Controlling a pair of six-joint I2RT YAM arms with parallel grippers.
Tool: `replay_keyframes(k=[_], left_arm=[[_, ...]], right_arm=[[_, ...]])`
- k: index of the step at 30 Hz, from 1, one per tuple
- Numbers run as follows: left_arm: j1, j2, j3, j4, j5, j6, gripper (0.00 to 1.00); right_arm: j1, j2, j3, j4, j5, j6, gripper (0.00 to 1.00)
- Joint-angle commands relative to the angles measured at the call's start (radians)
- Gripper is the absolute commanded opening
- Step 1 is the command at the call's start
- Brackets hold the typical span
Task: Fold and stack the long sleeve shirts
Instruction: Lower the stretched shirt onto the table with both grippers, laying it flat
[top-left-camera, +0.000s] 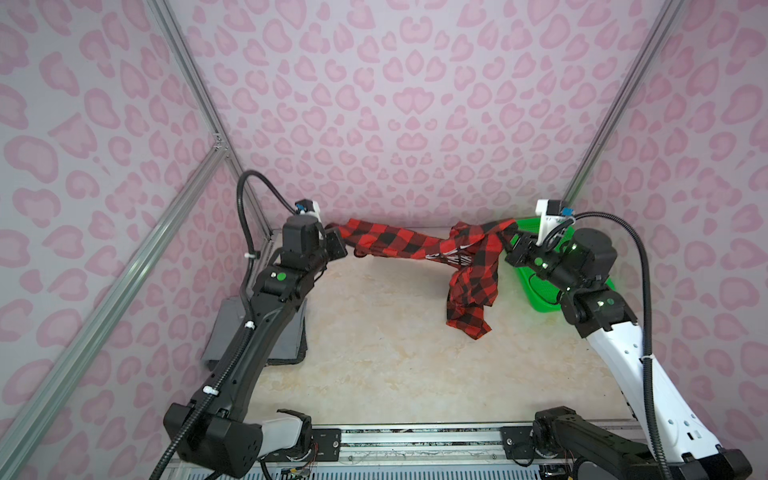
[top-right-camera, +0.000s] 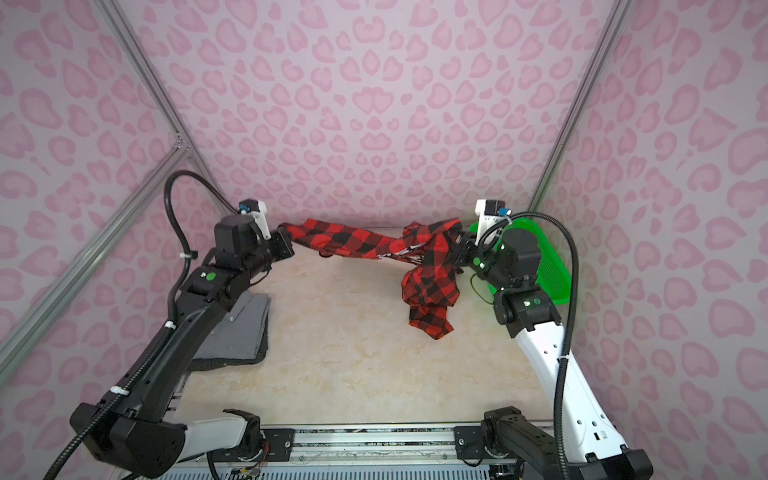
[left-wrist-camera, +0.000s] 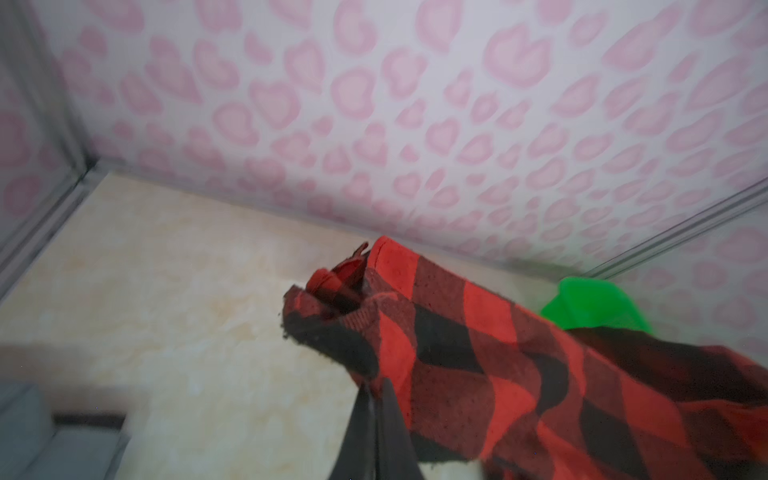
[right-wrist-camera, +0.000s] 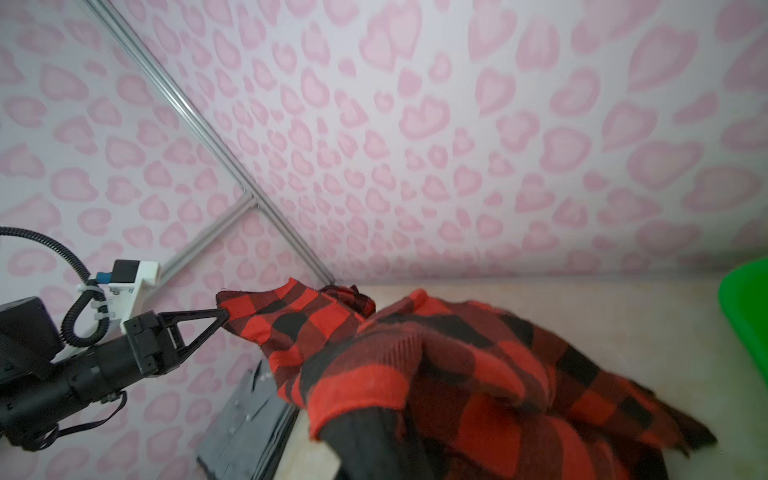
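Aloft: checked shirt (top-left-camera: 390, 240), stretched along far side
left gripper (right-wrist-camera: 223, 314): clamped on it
right gripper (top-left-camera: 510, 243): clamped on it

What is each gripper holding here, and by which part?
Both hold the checked shirt. The left gripper pinches a sleeve's end at the cuff; the right gripper grips bunched cloth at the other side, which part cannot be told.

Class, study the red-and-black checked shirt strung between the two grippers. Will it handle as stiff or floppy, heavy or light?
Probably floppy: the checked shirt sags between the left gripper and the right gripper, and its loose part hangs in folds towards the table. Likely light: two narrow pinches carry it. Its fuzzy weave seems unlikely to slip.
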Motion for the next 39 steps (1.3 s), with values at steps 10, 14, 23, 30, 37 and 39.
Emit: replay_keyframes(k=[10, 14, 23, 30, 37, 39], left_arm=[[-0.138, -0.282, -0.670, 0.235, -0.113, -0.222, 0.16], [-0.198, -0.377, -0.769, 0.196, -0.136, -0.279, 0.38], [-0.210, -0.482, -0.640, 0.034, -0.203, -0.216, 0.73], [-0.195, -0.203, -0.432, 0.012, -0.164, -0.122, 0.79], [-0.178, 0.120, -0.320, 0.064, -0.039, -0.153, 0.79], [-0.177, 0.184, -0.311, 0.086, -0.013, -0.164, 0.78]], right_arm=[[0.532, -0.479, -0.608, -0.257, 0.501, 0.328, 0.26], [0.613, -0.659, -0.653, -0.479, 0.634, 0.421, 0.43], [0.562, -0.401, -0.413, -0.574, 0.707, 0.229, 0.60], [0.255, -0.101, -0.352, -0.364, 0.373, 0.105, 0.61], [0.216, 0.193, -0.381, -0.155, 0.341, 0.134, 0.58], [0.196, 0.286, -0.384, -0.096, 0.342, 0.135, 0.57]])
